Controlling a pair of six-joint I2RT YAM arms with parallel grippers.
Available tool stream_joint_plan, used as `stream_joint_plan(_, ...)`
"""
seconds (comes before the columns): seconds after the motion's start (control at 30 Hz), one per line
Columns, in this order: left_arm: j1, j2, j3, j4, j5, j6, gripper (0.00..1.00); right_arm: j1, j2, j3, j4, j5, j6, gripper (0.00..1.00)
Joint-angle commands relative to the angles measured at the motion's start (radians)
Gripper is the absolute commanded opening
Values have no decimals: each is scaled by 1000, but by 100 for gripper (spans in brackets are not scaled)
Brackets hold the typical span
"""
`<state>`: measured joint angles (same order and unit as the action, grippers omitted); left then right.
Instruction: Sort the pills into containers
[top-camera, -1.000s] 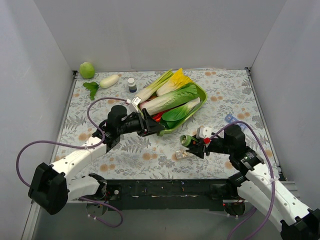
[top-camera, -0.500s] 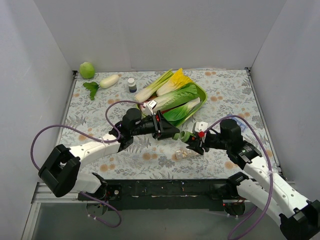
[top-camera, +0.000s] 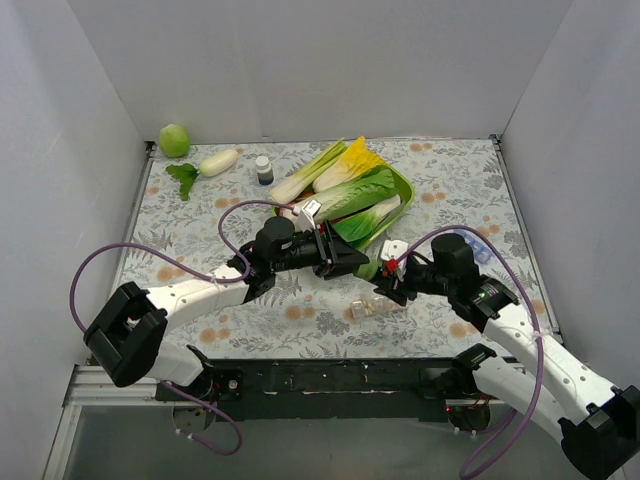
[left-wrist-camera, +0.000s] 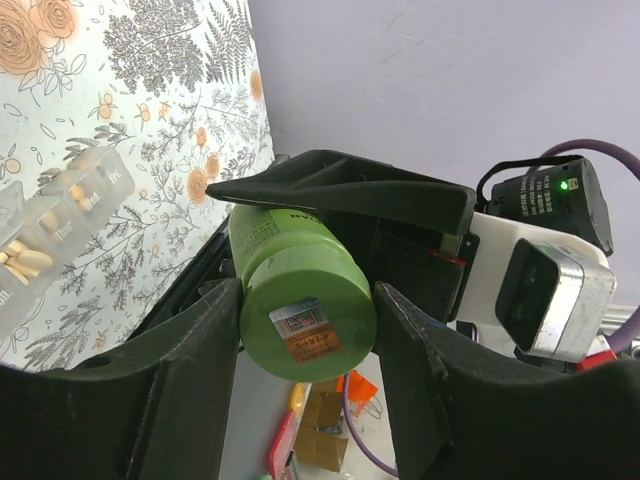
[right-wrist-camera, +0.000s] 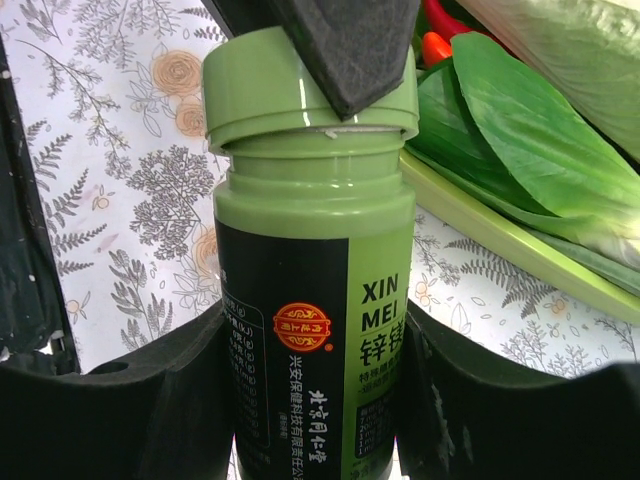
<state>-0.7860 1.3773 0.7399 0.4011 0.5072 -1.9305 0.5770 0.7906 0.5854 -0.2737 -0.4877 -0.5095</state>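
Note:
A green pill bottle (top-camera: 372, 268) with a black label is held in the air over the table's middle. My right gripper (top-camera: 388, 283) is shut on its body (right-wrist-camera: 310, 300). My left gripper (top-camera: 355, 263) is closed round its green cap (left-wrist-camera: 305, 300), with a finger on each side; one black left finger (right-wrist-camera: 335, 50) lies over the cap in the right wrist view. The clear pill-organizer strip (top-camera: 365, 308) lies on the cloth just below the bottle; its compartments (left-wrist-camera: 60, 225) hold pale pills.
A green tray (top-camera: 403, 186) of leafy vegetables lies behind the grippers. A small dark-capped bottle (top-camera: 264, 170), a white radish (top-camera: 218, 162), a leaf (top-camera: 183, 178) and a green fruit (top-camera: 174, 140) sit at the back left. A blue strip (top-camera: 478, 250) shows behind my right arm.
My left gripper moved right from the tray's edge to the bottle and reached round its cap. My right gripper held the bottle nearly in place.

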Motion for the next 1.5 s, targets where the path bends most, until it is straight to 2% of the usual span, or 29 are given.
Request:
stream_joint_plan(0.0, -18, -1, 68, -43, -41, 17, 13, 14, 16, 63, -19, 40, -46, 1)
stream_joint_plan(0.17, -32, 19, 127, -206, -61, 68, 11, 24, 24, 85, -53, 54, -76, 1)
stream_joint_plan(0.53, -52, 83, 249, -389, -65, 177, 8, 35, 38, 128, -73, 37, -92, 1)
stream_joint_plan(0.63, -56, 89, 260, -395, -61, 180, 7, 37, 41, 146, -67, 18, -64, 1)
stream_joint_plan(0.9, -62, 37, 204, -277, -26, 194, 7, 4, 38, 163, -10, -161, 147, 1)
stream_joint_plan(1.03, -62, 17, 168, -173, 100, 247, 6, -20, 30, 151, 37, -270, 245, 1)
stream_joint_plan(1.2, -62, 34, 211, -260, 260, 436, 5, -42, 21, 111, 155, -428, 385, 1)
stream_joint_plan(1.23, -62, 35, 232, -316, 278, 515, 5, -43, 19, 88, 183, -475, 446, 1)
stream_joint_plan(1.3, -62, 28, 248, -353, 333, 583, 5, -54, 19, 56, 244, -515, 523, 1)
stream_joint_plan(1.33, -62, 19, 256, -392, 349, 669, 6, -58, 19, 41, 324, -555, 613, 1)
stream_joint_plan(1.4, -62, -15, 245, -395, 389, 732, 8, -75, 18, -19, 427, -589, 710, 1)
stream_joint_plan(1.47, -55, -29, 236, -450, 393, 810, 14, -91, 13, -76, 606, -621, 878, 1)
